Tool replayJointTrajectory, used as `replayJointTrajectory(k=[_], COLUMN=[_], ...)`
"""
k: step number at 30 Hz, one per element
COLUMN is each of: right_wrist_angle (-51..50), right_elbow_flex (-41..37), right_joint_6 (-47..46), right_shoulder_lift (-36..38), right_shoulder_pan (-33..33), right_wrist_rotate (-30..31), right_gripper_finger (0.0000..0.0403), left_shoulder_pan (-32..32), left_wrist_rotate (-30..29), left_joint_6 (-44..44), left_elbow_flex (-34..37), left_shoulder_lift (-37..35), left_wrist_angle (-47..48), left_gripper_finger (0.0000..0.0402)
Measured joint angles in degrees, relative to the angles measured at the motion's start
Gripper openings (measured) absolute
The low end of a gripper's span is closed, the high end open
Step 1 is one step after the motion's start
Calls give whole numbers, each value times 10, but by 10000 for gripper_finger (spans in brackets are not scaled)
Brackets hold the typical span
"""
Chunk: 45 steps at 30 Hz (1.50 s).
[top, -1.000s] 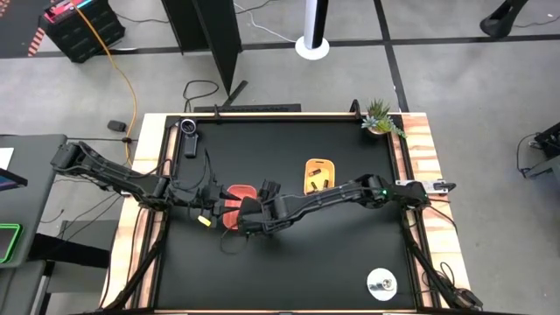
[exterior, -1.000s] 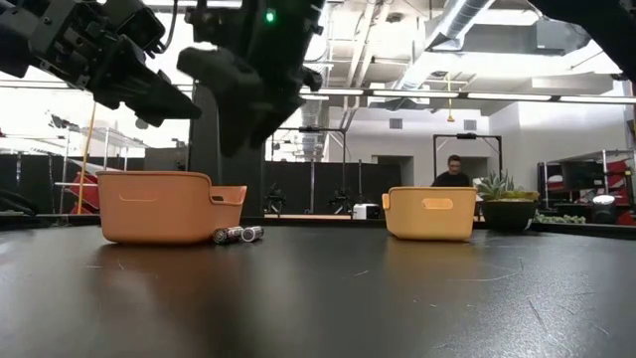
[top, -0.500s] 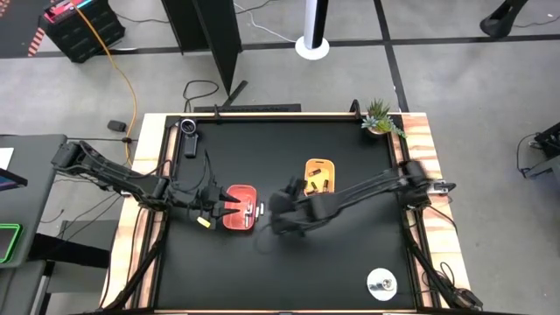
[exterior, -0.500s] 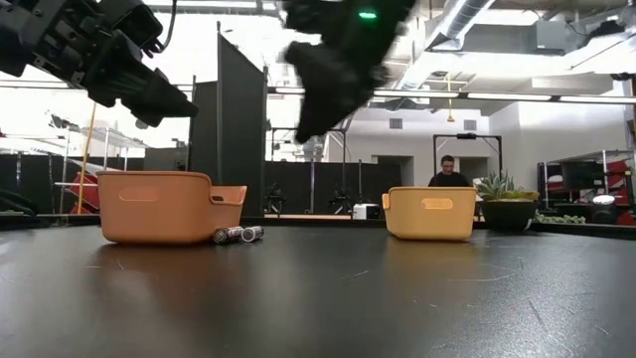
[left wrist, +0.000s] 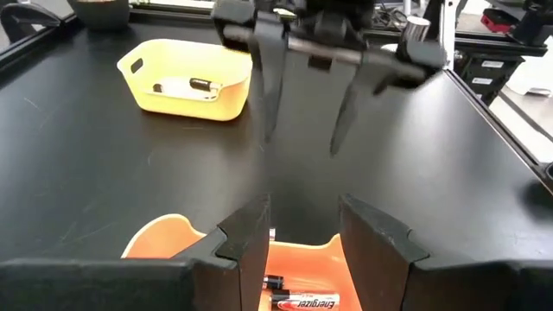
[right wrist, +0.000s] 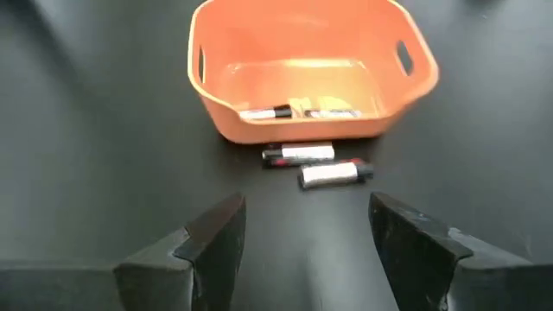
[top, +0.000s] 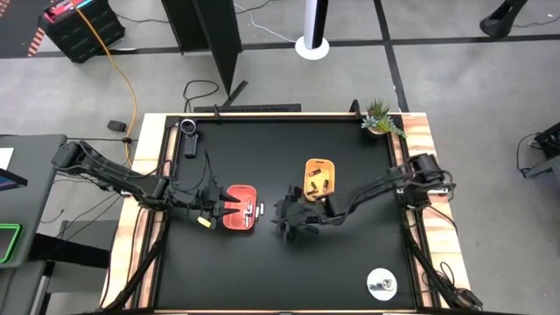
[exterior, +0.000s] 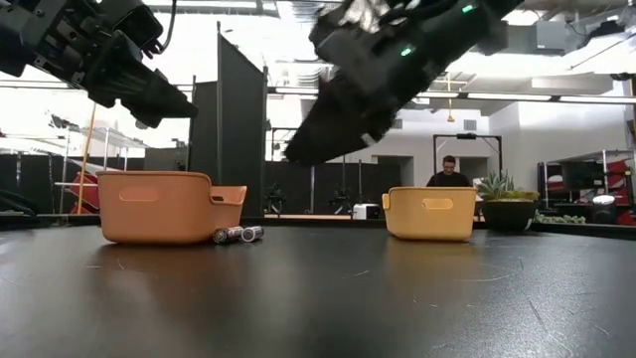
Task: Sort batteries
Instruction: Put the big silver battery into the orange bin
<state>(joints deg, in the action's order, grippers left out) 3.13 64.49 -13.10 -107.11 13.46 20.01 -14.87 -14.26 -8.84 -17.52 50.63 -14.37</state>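
Note:
The orange tray (top: 241, 207) holds a few batteries (right wrist: 298, 111), and two more batteries (right wrist: 315, 164) lie on the table against its right side, also seen in the low view (exterior: 237, 235). The yellow tray (top: 318, 177) holds dark batteries (left wrist: 186, 85). My left gripper (left wrist: 307, 250) is open and hovers over the orange tray's left end. My right gripper (right wrist: 302, 250) is open, in the air to the right of the two loose batteries, pointing toward them.
A round silver-white disc (top: 381, 283) sits near the table's near right corner. A small potted plant (top: 381, 118) stands at the far right corner and a dark device (top: 188, 136) at the far left. A person (exterior: 452, 171) is in the room behind.
My right gripper has drawn back from beside the orange tray toward the table's right and tipped from pointing down to slanting. The batteries and trays stay where they were.

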Motion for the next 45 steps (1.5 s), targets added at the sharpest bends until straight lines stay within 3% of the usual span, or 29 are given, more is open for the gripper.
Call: replayJointTrajectory(k=[9, 19, 32, 45], right_wrist_angle=[-1, 5, 32, -2], right_elbow_flex=[46, 47, 65, 107], right_joint_6=[55, 76, 119, 127], right_shoulder_lift=[-66, -66, -106, -157], right_shoulder_pan=[-40, -96, -99, -107], right_wrist_rotate=[-56, -151, -156, -162], right_gripper_finger=[260, 266, 365, 372], left_shoulder_pan=[0, 0, 0, 0], left_wrist_rotate=[-16, -16, -16, -16], left_joint_6=[-22, -14, -6, -4], left_elbow_flex=[0, 0, 0, 0], left_shoulder_lift=[0, 0, 0, 0], left_wrist_angle=[9, 9, 9, 11], left_gripper_finger=[132, 132, 132, 132])
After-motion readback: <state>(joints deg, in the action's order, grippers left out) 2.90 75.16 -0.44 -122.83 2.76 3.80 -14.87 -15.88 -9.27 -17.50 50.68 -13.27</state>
